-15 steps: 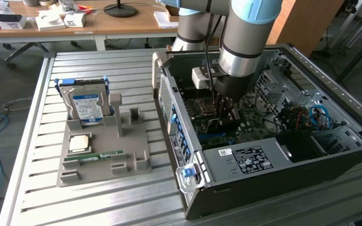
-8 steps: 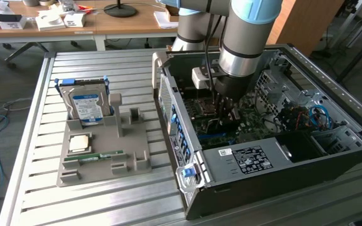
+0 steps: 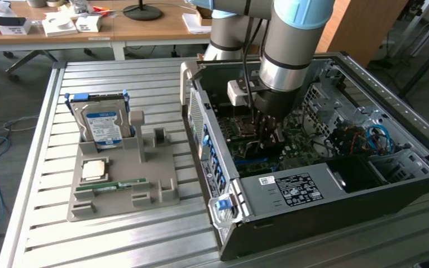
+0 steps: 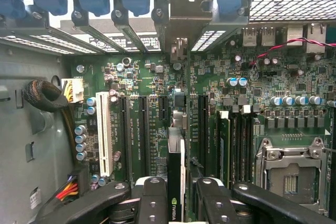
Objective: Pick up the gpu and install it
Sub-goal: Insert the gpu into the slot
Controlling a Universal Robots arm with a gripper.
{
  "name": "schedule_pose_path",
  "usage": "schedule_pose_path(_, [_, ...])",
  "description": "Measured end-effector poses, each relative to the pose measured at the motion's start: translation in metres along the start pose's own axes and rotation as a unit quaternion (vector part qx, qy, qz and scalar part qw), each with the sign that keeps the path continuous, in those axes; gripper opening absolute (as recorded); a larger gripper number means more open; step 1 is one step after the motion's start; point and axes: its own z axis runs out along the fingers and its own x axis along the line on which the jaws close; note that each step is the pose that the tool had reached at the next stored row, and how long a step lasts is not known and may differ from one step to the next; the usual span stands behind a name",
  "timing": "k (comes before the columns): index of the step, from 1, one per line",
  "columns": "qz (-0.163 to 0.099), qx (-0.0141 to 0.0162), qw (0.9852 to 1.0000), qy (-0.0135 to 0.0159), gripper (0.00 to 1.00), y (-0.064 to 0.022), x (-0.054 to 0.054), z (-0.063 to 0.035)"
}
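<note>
My gripper [image 3: 265, 134] was down inside the open case [image 3: 393, 84], right of centre in the exterior view. My jaws were clamped on the gpu [image 4: 175, 156], one finger [image 4: 152, 198] pressed to each flat face. I held it on edge because, as I judged it, a card only goes into a slot edge first, and a grip on the two faces kept it from tipping. The long edge ran in line with the slots [image 4: 127, 129] on the motherboard [image 4: 152, 77], which looked right for seating it. I could not tell whether its lower edge had met a slot or hung just above one.

The case lay on its side with the open face up, so I could reach straight down onto the board.

The exterior view showed where the work stood. The tray [image 3: 118, 178] was at that view's left, well apart from the case. The hard drive [image 3: 103, 124] stood upright in it and the memory stick [image 3: 114, 184] lay flat near its front. My arm covered the card there, so the grip could not be read from that side.

The wrist view gave what that one lacked: the card's thin edge between my fingers, and the empty socket [image 4: 291, 169] off to one side.
</note>
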Motion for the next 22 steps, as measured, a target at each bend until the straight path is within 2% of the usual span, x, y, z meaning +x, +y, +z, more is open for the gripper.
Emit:
schedule_pose_path(4, [0.0, 0.0, 1.0, -0.0003, 0.26, 0.0, 0.0, -0.0012])
schedule_pose_path(6, [0.0, 0.0001, 1.0, -0.0015, 0.26, -0.0001, 0.0, -0.0022])
schedule_pose_path(17, [-0.009, 0.0002, 1.0, -0.0023, 0.26, -0.0001, 0.0, -0.0023])
schedule_pose_path(20, [-0.009, 0.001, 0.9999, -0.0057, 0.26, -0.0001, 0.0, -0.0023])
schedule_pose_path(22, [-0.01, 0.0014, 0.9999, -0.0064, 0.26, -0.0001, 0.0, -0.0022])
